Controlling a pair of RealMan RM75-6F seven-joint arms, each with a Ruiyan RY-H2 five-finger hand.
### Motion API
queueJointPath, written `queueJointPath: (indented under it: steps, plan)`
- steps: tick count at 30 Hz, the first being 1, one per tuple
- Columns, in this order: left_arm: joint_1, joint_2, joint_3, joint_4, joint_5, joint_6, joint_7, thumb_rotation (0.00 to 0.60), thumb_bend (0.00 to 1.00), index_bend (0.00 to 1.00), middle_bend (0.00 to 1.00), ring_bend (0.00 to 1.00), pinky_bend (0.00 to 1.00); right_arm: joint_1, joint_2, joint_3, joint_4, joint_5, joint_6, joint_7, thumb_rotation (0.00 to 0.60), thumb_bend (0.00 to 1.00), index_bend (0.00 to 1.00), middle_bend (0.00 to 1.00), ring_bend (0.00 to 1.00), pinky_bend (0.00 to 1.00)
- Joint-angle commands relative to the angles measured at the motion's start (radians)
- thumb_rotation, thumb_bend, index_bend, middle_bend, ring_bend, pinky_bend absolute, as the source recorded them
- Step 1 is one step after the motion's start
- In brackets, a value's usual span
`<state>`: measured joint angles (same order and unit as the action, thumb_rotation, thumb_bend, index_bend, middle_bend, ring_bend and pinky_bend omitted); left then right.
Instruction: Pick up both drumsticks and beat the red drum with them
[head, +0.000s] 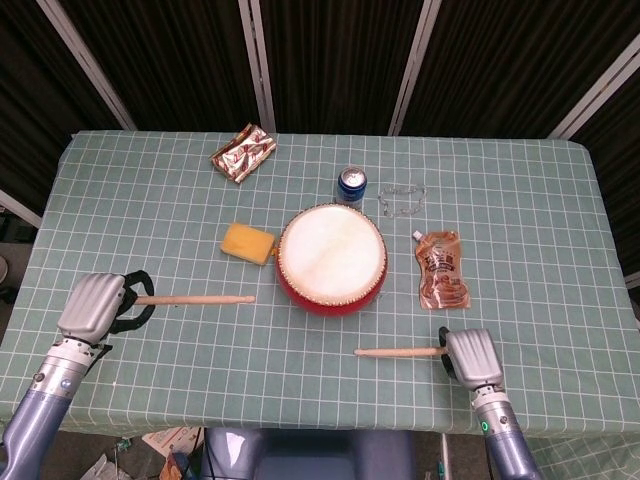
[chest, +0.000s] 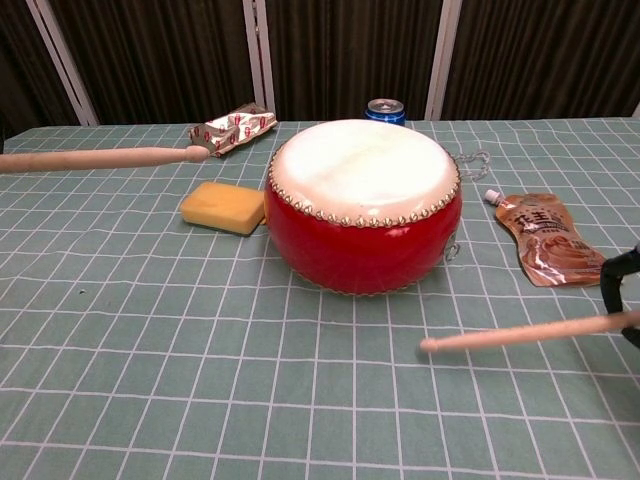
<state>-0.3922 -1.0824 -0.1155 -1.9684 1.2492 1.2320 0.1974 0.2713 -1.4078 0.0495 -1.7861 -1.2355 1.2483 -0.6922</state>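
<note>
The red drum (head: 331, 259) (chest: 362, 206) with its white skin stands mid-table. My left hand (head: 95, 305) grips one wooden drumstick (head: 197, 299) (chest: 100, 157) by its end; the stick points right toward the drum and is held level above the cloth. My right hand (head: 471, 358) grips the other drumstick (head: 397, 351) (chest: 524, 333), which points left. In the chest view its tip is tilted down and off the table. Only a dark edge of the right hand (chest: 625, 285) shows in the chest view; the left hand is outside it.
A yellow sponge (head: 247, 243) lies left of the drum. A blue can (head: 351, 184) stands behind it, beside a thin chain (head: 402, 199). A brown pouch (head: 441, 269) lies right of the drum. A foil packet (head: 243, 153) sits at the back left.
</note>
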Motion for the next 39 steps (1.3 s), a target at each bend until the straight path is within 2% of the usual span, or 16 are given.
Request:
queueJointPath:
  steps: [1, 5, 9, 15, 19, 22, 26, 32, 39]
  plan:
    - [0.001, 0.004, -0.003, -0.004, 0.0, 0.001, -0.004, 0.6, 0.5, 0.79, 1.0, 1.0, 1.0, -0.005, 0.114, 0.019, -0.11, -0.06, 0.04, 0.07, 0.6, 0.59, 0.91, 1.0, 1.0, 1.0]
    - [0.001, 0.011, -0.009, -0.017, -0.002, 0.003, -0.01, 0.6, 0.5, 0.79, 1.0, 1.0, 1.0, -0.011, 0.223, 0.057, -0.187, -0.074, 0.071, 0.141, 0.6, 0.59, 0.91, 1.0, 1.0, 1.0]
    - [0.001, 0.02, -0.012, -0.029, -0.001, 0.006, -0.011, 0.6, 0.5, 0.79, 1.0, 1.0, 1.0, -0.009, 0.312, 0.103, -0.235, -0.037, 0.074, 0.217, 0.6, 0.59, 0.92, 1.0, 1.0, 1.0]
    - [0.0, 0.036, -0.023, -0.038, 0.007, 0.018, -0.01, 0.6, 0.5, 0.79, 1.0, 1.0, 1.0, 0.007, 0.408, 0.193, -0.287, 0.076, 0.068, 0.314, 0.6, 0.59, 0.92, 1.0, 1.0, 1.0]
    - [-0.013, 0.047, -0.048, -0.034, -0.01, 0.017, -0.007, 0.6, 0.5, 0.79, 1.0, 1.0, 1.0, 0.067, 0.45, 0.267, -0.33, 0.219, 0.014, 0.33, 0.6, 0.6, 0.92, 1.0, 1.0, 1.0]
    - [-0.061, 0.064, -0.109, -0.034, -0.103, -0.031, -0.018, 0.6, 0.5, 0.79, 1.0, 1.0, 1.0, 0.154, 0.433, 0.304, -0.349, 0.325, -0.02, 0.244, 0.6, 0.6, 0.92, 1.0, 1.0, 1.0]
    - [-0.096, 0.073, -0.15, -0.028, -0.161, -0.058, -0.025, 0.6, 0.5, 0.79, 1.0, 1.0, 1.0, 0.231, 0.386, 0.307, -0.362, 0.404, -0.013, 0.144, 0.6, 0.6, 0.92, 1.0, 1.0, 1.0]
    - [-0.11, 0.089, -0.159, -0.014, -0.204, -0.083, -0.04, 0.6, 0.5, 0.79, 1.0, 1.0, 1.0, 0.335, 0.294, 0.299, -0.352, 0.504, 0.004, 0.033, 0.6, 0.6, 0.92, 1.0, 1.0, 1.0]
    - [-0.123, 0.103, -0.156, -0.008, -0.218, -0.112, -0.052, 0.6, 0.5, 0.79, 1.0, 1.0, 1.0, 0.406, 0.227, 0.292, -0.321, 0.578, 0.024, -0.021, 0.6, 0.6, 0.92, 1.0, 1.0, 1.0]
